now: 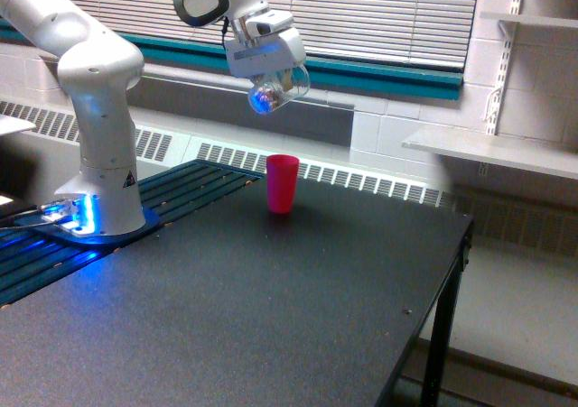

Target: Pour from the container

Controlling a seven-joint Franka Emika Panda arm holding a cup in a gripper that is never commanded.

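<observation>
Gripper: the gripper (271,71) hangs high above the table, clamped on the jar, fingers hidden behind its white housing.
Jar: the jar (275,88) is clear and rounded, held just under the gripper and tipped on its side, mouth toward the exterior view's right and slightly upward; a blue glint and small dark bits show through the glass, too small to make out.
Cup: the red cup (282,183) stands upright on the table, well below the gripper and slightly toward the exterior view's left of the jar's mouth, apart from it.
Table: the dark table (271,317) lies far beneath the gripper, with the cup near its far edge.
Arm: the white arm (95,64) rises from its base to the exterior view's left of the gripper and bends over toward it.
Base: the base (81,217) glows blue, low and to the left of the gripper.
Blinds: the blinds (379,14) fill the wall behind the gripper.
</observation>
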